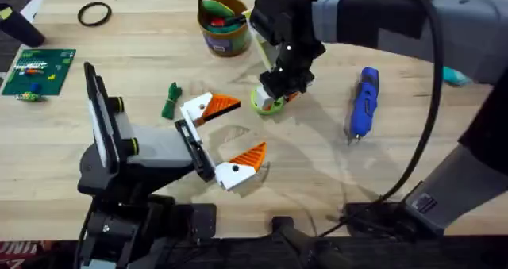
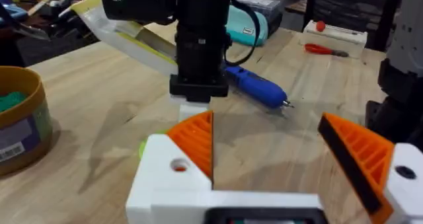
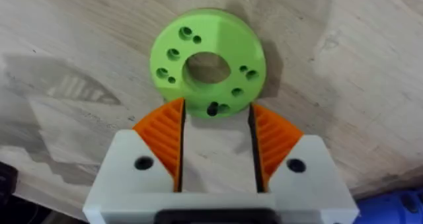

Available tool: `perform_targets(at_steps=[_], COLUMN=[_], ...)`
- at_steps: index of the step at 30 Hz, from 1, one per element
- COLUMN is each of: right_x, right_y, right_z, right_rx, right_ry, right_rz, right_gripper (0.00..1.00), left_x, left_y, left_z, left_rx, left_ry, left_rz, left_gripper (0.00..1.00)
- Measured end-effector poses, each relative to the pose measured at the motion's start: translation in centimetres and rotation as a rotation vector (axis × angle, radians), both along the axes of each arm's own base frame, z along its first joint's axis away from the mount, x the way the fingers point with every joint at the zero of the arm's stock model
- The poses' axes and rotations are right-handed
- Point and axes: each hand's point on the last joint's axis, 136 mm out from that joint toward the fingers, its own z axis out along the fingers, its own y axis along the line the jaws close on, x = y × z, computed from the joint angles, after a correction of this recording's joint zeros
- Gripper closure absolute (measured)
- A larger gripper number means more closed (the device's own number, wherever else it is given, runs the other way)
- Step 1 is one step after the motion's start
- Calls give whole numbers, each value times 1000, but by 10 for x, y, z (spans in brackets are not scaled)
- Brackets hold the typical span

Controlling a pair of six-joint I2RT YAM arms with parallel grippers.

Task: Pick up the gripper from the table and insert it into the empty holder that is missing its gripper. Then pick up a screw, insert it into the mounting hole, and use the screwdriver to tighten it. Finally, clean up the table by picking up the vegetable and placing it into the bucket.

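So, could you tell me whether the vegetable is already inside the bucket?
No, the vegetable lies on the table, apart from the bucket.

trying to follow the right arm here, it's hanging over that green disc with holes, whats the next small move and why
Probably a short straight descent, then close. The right gripper sits directly above the lime-green disc, fingers open with the near rim between the orange pads, but nothing is clamped. The left gripper waits open nearby, and the blue screwdriver lies untouched on the table.
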Motion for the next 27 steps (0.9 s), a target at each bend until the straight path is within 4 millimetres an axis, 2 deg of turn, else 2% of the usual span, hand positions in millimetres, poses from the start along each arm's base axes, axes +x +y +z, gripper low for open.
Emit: perform_targets(at_steps=[21, 27], right_x=[2, 4], right_y=[2, 3], right_z=[1, 12], right_rx=[7, 28], right_ry=[-10, -37], right_rz=[1, 5], right_gripper=[480, 480], left_x=[0, 0], left_y=[0, 0], left_z=[0, 0], left_rx=[0, 0], left_ry=[0, 0], left_rz=[0, 0], left_gripper=[19, 19])
